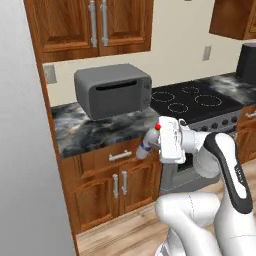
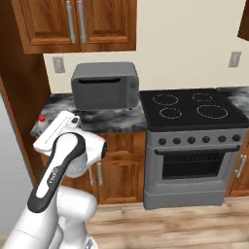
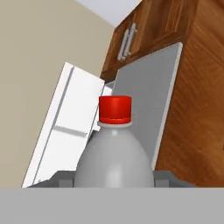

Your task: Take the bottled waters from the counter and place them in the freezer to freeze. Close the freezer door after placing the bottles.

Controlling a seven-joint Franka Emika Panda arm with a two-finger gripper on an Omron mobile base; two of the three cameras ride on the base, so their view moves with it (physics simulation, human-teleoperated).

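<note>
Hand view: pincer (image 3: 114,177) clamped on one red-capped bottle (image 3: 114,148); base views: one grey microwave (image 1: 113,90) on the counter (image 1: 90,131)

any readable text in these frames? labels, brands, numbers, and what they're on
None readable.
Red-capped bottle held in the claw: body looks plain, no print can be made out.
Microwave: no brand or digits visible.
Stove: knobs carry no legible marks.
Robot forearm: a small pale marking on the dark band, too small and blurred to read.
</note>
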